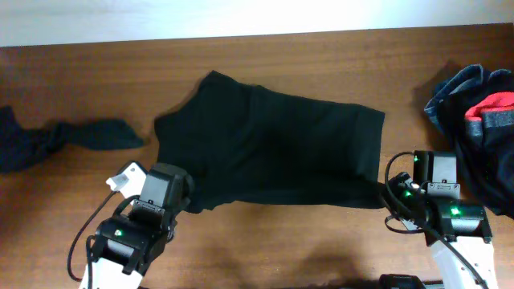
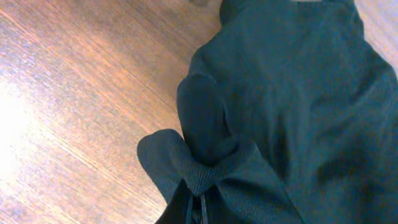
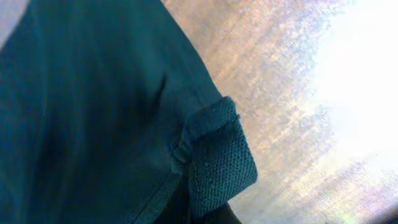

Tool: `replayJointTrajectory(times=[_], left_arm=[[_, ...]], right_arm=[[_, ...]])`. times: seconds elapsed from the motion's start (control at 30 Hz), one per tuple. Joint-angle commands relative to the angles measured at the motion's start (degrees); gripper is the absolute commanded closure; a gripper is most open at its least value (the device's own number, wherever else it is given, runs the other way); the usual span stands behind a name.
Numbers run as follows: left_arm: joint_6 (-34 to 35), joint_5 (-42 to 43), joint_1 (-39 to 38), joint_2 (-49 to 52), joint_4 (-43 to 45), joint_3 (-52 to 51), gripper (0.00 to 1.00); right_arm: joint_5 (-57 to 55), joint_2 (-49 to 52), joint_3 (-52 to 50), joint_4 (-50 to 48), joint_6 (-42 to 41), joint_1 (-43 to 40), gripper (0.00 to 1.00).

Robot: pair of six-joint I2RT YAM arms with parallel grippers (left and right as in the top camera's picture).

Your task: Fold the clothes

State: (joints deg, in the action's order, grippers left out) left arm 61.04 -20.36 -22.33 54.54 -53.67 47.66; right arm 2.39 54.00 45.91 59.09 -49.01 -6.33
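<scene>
Across the brown wood-grain surface [image 1: 265,257], edged by a pale band [image 1: 241,12], the dark teal top [image 1: 273,148] lies spread; left claw [image 1: 186,201] and right claw [image 1: 384,193] each clench a near corner.

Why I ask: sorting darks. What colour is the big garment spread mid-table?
The large soft fabric top is plain dark teal; the wrist views show it best.

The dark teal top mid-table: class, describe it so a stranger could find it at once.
On the wooden table, look at the centre: there lies the dark teal top. Unlike the crumpled dark garment at the left edge and the heap showing red at the right, it is large, plain and spread nearly flat.
</scene>
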Motion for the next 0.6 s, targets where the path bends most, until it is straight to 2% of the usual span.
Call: replayJointTrajectory(times=[0.0,0.37,0.57], left_arm=[[-0.7,-0.8,0.4,-1.9,-1.1,1.0,0.99],[-0.7,4.8,0.4,-5.8,-3.5,1.0,0.99],[-0.7,1.9,0.4,-3.3,-3.9,1.0,0.99]], right_arm=[[-2.0,-0.9,1.6,2.1,0.8,0.3,0.96],[-1.6,-0.9,6.3,8.3,2.1,0.3,0.96],[-1.6,-0.5,6.3,6.5,2.1,0.3,0.96]])
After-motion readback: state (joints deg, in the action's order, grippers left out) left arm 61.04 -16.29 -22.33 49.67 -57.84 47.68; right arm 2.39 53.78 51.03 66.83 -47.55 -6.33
